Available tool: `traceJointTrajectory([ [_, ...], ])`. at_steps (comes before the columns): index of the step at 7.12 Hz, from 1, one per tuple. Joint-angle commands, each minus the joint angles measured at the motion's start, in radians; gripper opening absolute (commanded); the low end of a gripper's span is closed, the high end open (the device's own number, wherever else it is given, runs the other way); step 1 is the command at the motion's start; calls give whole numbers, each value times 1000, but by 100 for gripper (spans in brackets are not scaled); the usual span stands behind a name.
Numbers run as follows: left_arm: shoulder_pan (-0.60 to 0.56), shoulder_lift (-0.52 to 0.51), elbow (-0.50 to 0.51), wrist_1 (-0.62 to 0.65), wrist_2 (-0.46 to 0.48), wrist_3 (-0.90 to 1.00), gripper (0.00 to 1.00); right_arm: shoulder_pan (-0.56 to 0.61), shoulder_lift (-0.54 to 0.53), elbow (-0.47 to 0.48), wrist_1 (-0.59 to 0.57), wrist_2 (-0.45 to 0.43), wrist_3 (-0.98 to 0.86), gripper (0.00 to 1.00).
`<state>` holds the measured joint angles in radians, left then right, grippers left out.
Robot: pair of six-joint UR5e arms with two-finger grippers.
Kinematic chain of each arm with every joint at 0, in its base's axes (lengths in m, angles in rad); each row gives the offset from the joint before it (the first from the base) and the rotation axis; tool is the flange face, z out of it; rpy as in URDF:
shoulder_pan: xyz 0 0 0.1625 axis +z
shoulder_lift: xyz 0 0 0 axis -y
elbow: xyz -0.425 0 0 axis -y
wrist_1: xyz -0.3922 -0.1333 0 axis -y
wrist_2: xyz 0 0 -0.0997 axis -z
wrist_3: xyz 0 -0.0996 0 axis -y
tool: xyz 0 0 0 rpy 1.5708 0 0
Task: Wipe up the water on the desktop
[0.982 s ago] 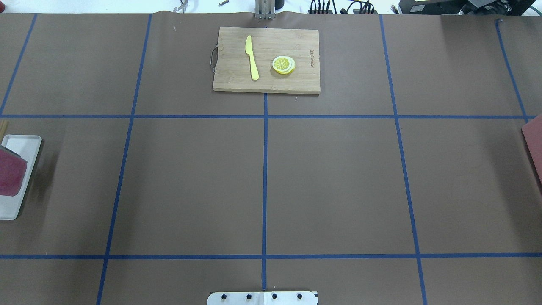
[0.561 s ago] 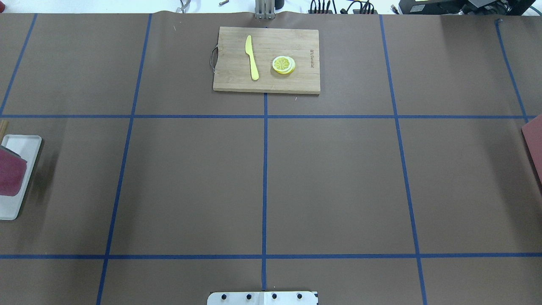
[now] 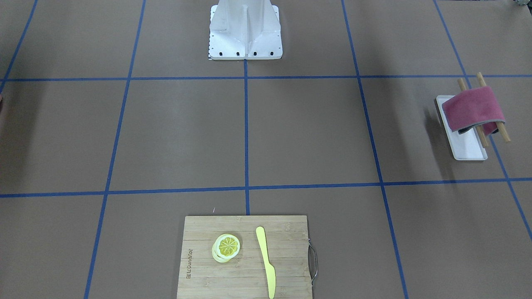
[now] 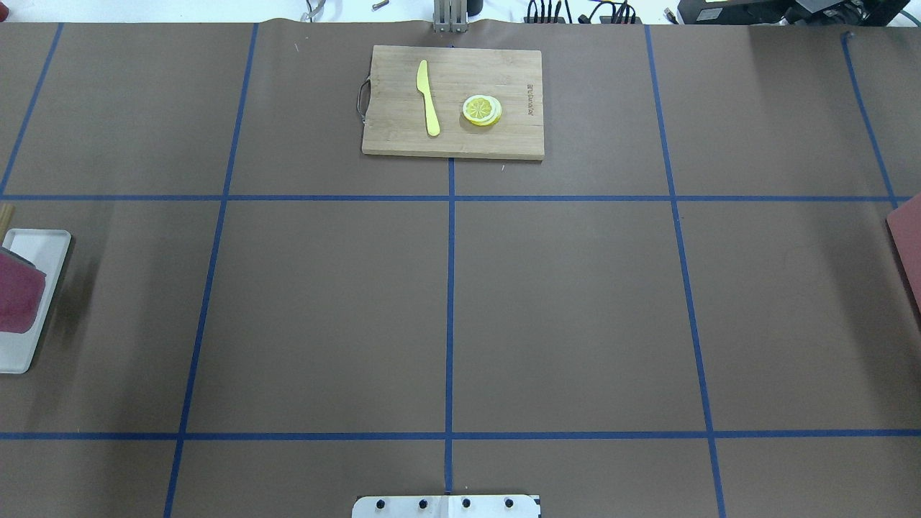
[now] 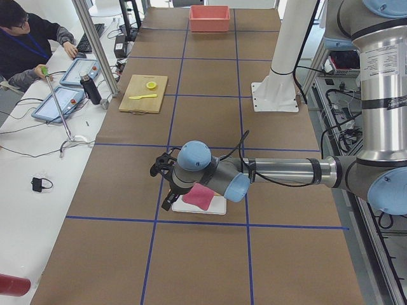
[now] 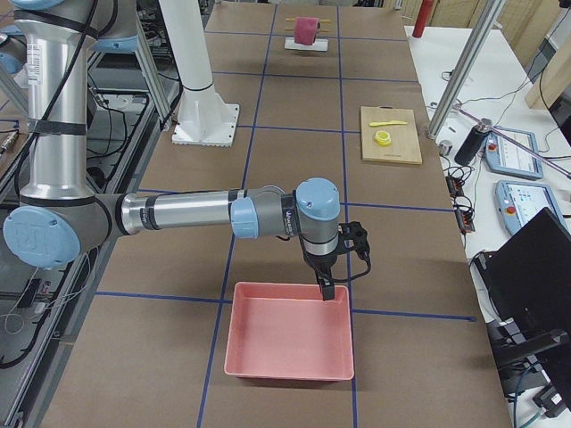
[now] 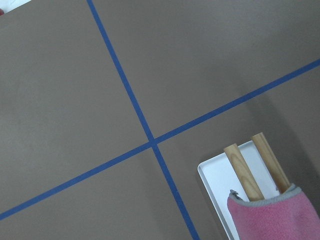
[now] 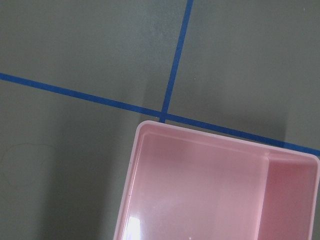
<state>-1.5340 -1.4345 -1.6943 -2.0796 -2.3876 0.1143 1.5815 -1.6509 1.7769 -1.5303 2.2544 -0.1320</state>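
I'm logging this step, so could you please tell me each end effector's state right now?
Left end effector: open; it hangs by the red cloth.
Right end effector: open; it hangs by the pink bin.

The desktop (image 4: 575,309) is lying flat and level, a wide matte brown surface that is filling the overhead view from side to side. Thin blue tape lines (image 4: 450,288) are crossing it at right angles, dividing it into big rectangles. Its far edge is rippling slightly, and soft shadows are falling near both ends.
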Motion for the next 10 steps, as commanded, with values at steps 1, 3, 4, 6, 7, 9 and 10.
traceJointTrajectory([
  [1,0,-14,4,-16,-11,-40,98,0,-1,7,41,-7,9,100],
  [3,3,28,4,-17,-19,-291,98,0,-9,1,42,-7,5,100],
  [4,3,60,2,-34,-21,-371,98,0,-9,-2,41,-6,9,100],
  [6,14,103,5,-88,-126,-563,98,0,-18,-4,53,-3,11,100],
  [7,44,117,7,-147,-127,-650,98,0,-24,-13,76,-3,11,100],
  [9,116,124,25,-226,-111,-703,98,0,-33,-14,81,-3,11,100],
  [10,130,123,69,-284,-110,-705,98,0,-39,-13,82,-3,11,100],
])
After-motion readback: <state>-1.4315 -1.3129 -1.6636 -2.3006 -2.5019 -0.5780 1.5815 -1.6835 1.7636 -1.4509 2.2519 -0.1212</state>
